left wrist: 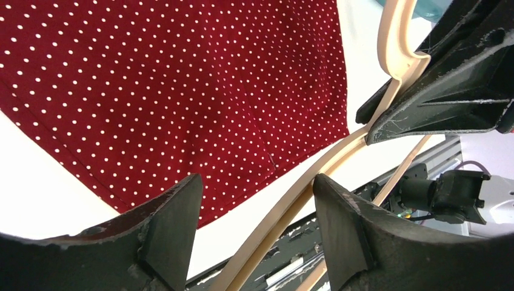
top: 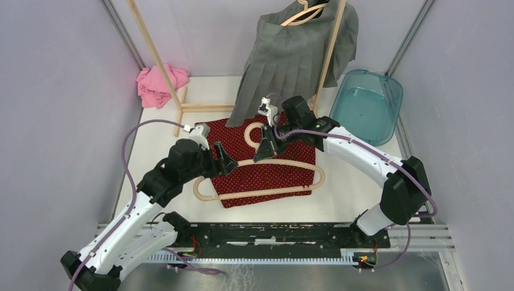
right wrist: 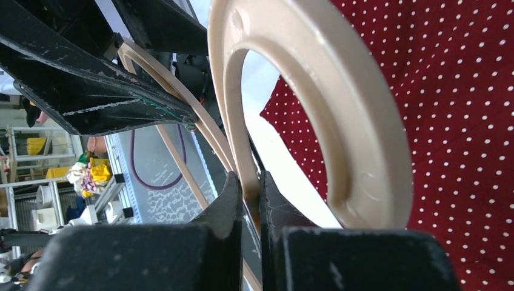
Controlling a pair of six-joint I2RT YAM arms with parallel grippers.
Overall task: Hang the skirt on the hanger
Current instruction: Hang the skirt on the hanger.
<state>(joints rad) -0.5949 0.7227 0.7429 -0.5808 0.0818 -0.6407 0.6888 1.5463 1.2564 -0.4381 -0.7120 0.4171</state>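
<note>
A dark red skirt with white dots (top: 260, 176) (left wrist: 182, 91) (right wrist: 460, 121) lies flat on the white table. Over it sits a beige hanger (top: 267, 192), its hook pointing to the far side. My right gripper (top: 267, 150) (right wrist: 245, 194) is shut on the hanger's neck just below the hook (right wrist: 339, 121). My left gripper (top: 227, 163) (left wrist: 254, 206) is open at the hanger's left shoulder. The hanger arm (left wrist: 315, 176) passes between its jaws, close to the right one, and the skirt's edge lies just beyond the left one.
A grey pleated skirt (top: 291, 60) hangs from a wooden rack (top: 330, 54) at the back. A pink cloth (top: 159, 85) lies at the rack's left foot, and a teal tub (top: 367, 106) stands at the back right. Grey walls enclose both sides.
</note>
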